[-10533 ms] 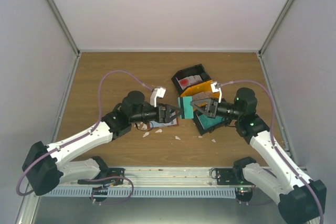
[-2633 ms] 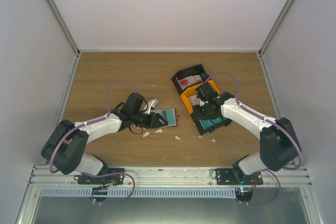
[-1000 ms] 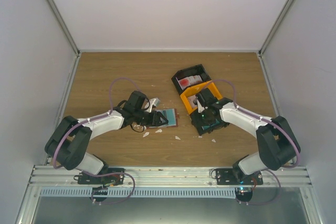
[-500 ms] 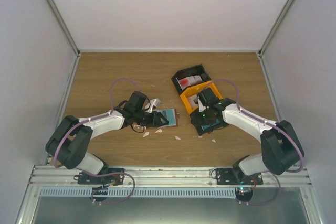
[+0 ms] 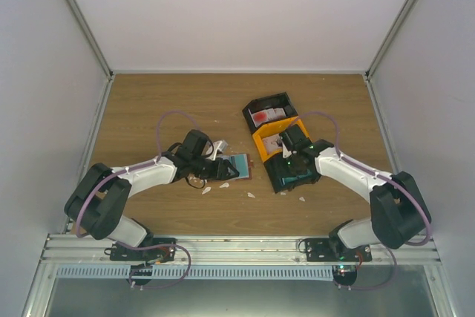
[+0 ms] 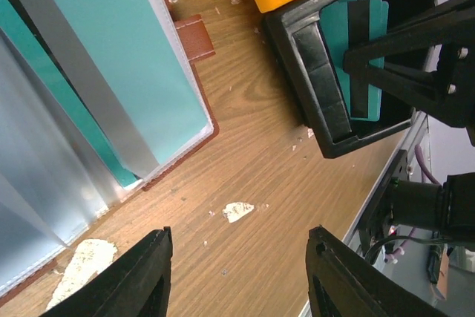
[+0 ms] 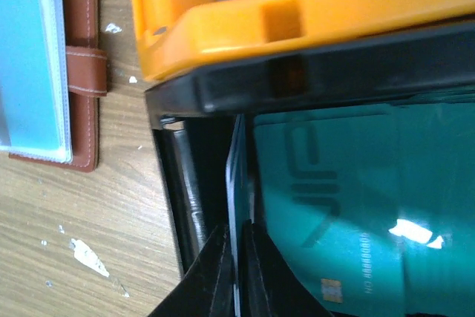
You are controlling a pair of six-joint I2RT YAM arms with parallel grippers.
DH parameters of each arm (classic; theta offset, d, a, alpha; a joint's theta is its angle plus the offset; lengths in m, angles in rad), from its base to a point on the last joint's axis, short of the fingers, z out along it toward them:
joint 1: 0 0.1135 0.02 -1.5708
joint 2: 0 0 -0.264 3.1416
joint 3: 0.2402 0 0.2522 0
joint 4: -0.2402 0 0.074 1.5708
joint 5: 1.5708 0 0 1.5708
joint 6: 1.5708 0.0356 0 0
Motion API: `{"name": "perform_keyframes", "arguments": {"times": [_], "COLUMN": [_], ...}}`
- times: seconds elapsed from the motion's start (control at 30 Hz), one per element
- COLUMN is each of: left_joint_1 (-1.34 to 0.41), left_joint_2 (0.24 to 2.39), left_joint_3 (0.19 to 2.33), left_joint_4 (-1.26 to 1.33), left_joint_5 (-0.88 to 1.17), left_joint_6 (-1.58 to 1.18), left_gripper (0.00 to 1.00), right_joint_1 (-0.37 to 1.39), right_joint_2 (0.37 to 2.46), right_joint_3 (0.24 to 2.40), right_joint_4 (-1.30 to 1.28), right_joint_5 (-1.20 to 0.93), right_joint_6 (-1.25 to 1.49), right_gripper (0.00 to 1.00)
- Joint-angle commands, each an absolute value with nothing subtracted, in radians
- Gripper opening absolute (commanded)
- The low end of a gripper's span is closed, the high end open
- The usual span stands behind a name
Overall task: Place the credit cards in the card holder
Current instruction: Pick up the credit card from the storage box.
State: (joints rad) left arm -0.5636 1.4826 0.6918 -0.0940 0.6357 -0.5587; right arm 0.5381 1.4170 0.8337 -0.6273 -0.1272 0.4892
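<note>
The card holder (image 5: 241, 166) lies open on the table, reddish-brown with clear sleeves over a teal card; it also shows in the left wrist view (image 6: 111, 72) and the right wrist view (image 7: 44, 72). My left gripper (image 5: 222, 169) is open and empty at its left edge, its fingers (image 6: 133, 276) over bare wood. My right gripper (image 5: 289, 159) reaches into the near black bin (image 5: 285, 182) and is shut (image 7: 237, 250) on the edge of a teal credit card (image 7: 237, 168) standing on edge. More teal cards (image 7: 356, 206) lie flat in that bin.
A yellow bin (image 5: 269, 143) with whitish-pink cards sits between the near black bin and a far black bin (image 5: 269, 111) holding red-and-white cards. White torn scraps (image 5: 251, 195) lie on the wood near the holder. Side walls close in the table.
My right gripper has moved well down into the near black bin and closed on a teal card. My left arm has moved down too.
</note>
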Motion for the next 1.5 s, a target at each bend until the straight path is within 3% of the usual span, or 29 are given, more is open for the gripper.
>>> {"name": "perform_keyframes", "arguments": {"times": [0.0,0.23,0.4,0.67,0.93,1.07,1.3,1.47], "left_joint_1": [-0.58,-0.609,-0.636,-0.682,-0.709,-0.723,-0.737,-0.741], "left_joint_2": [1.483,1.499,1.52,1.616,1.758,1.831,1.884,1.878], "left_joint_3": [0.719,0.766,0.807,0.895,1.075,1.149,1.169,1.169], "left_joint_4": [-0.047,-0.003,0.08,0.21,0.228,0.238,0.318,0.378], "left_joint_5": [0.65,0.666,0.669,0.698,0.745,0.803,0.888,0.939], "left_joint_6": [-0.571,-0.605,-0.656,-0.726,-0.711,-0.717,-0.781,-0.817], "left_gripper": [0.53,0.64,0.73,0.9,0.95,0.92,0.64,0.56], "right_joint_1": [0.532,0.485,0.407,0.212,0.079,0.047,0.016,0.015], "right_joint_2": [1.381,1.35,1.283,1.163,1.118,1.101,1.08,1.076], "right_joint_3": [0.85,0.89,0.865,0.794,0.726,0.7,0.634,0.621], "right_joint_4": [-0.625,-0.631,-0.582,-0.45,-0.333,-0.293,-0.157,-0.115], "right_joint_5": [-0.057,-0.033,-0.14,-0.515,-0.837,-0.944,-1.077,-1.123], "right_joint_6": [0.506,0.457,0.394,0.333,0.353,0.376,0.487,0.539], "right_gripper": [0.05,0.01,0.01,0.01,0.03,0.05,0.05,0.1]}}
